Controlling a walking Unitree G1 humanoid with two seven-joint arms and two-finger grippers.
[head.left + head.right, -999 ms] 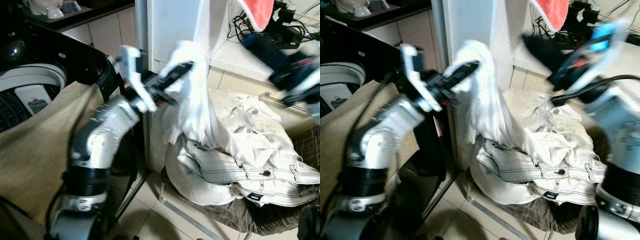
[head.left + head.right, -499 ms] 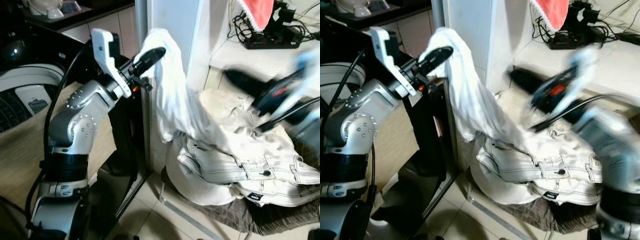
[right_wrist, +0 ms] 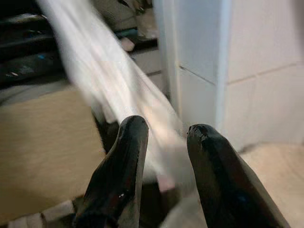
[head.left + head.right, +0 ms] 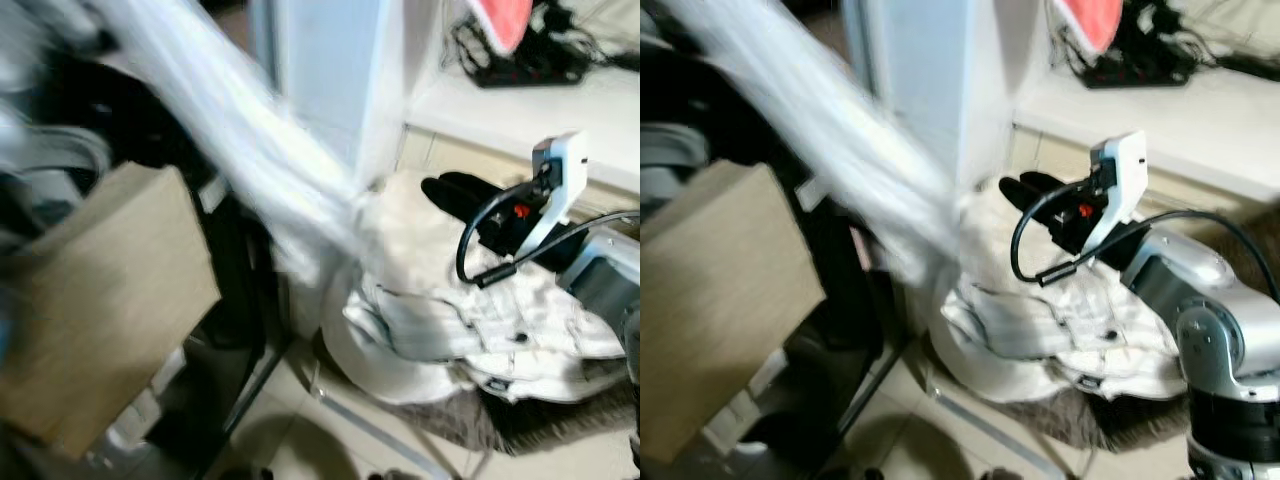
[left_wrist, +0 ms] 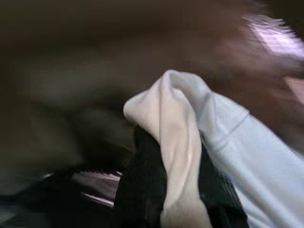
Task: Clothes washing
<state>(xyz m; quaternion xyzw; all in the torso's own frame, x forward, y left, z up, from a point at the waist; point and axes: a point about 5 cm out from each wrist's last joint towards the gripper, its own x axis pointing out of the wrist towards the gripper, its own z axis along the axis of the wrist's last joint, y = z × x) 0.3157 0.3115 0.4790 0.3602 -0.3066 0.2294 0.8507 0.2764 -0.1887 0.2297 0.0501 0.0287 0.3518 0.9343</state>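
Observation:
A white garment (image 4: 240,130), smeared by motion, stretches from the top left down to a pile of white clothes (image 4: 480,310). In the left wrist view my left gripper (image 5: 171,142) is shut on a fold of this garment (image 5: 237,156). My right gripper (image 4: 445,190) hovers just above the pile's back part. In the right wrist view its fingers (image 3: 128,156) stand open with nothing between them. The washing machine (image 4: 670,150) lies dark and blurred at the left.
A beige board stands at the machine's front. A white tiled wall stands behind the garment. The counter at the back right carries a power strip with cables (image 4: 520,60) and a red cloth (image 4: 510,20). The pile rests on a brown patterned seat (image 4: 450,420).
My left arm has swung up and left, out of the head views, drawing the white garment taut toward the machine. My right arm has steadied low over the pile. The camera has shifted.

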